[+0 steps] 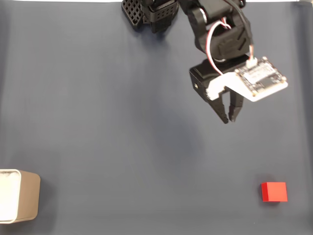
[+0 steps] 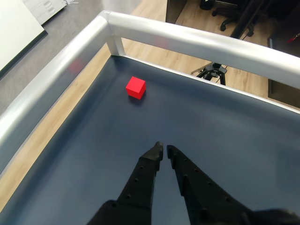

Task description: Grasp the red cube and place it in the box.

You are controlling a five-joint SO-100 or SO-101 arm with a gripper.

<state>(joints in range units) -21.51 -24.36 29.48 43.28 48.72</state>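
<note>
The red cube [image 1: 273, 191] rests on the dark blue mat near the lower right corner of the fixed view; in the wrist view the red cube [image 2: 136, 87] lies ahead and a little left of the fingertips. My gripper [image 1: 228, 118] hangs above the mat, up and to the left of the cube, well apart from it. Its black fingers [image 2: 150, 161] are nearly together with a thin gap and hold nothing, so the gripper [image 2: 164, 150] is shut. The box [image 1: 18, 196], beige with a white inside, stands at the lower left edge of the fixed view.
The arm's black base [image 1: 146, 14] sits at the top middle of the mat. A silver metal rail [image 2: 187, 40] borders the table beyond the cube and along the left side. The wide stretch of mat [image 1: 122, 147] lies between cube and box.
</note>
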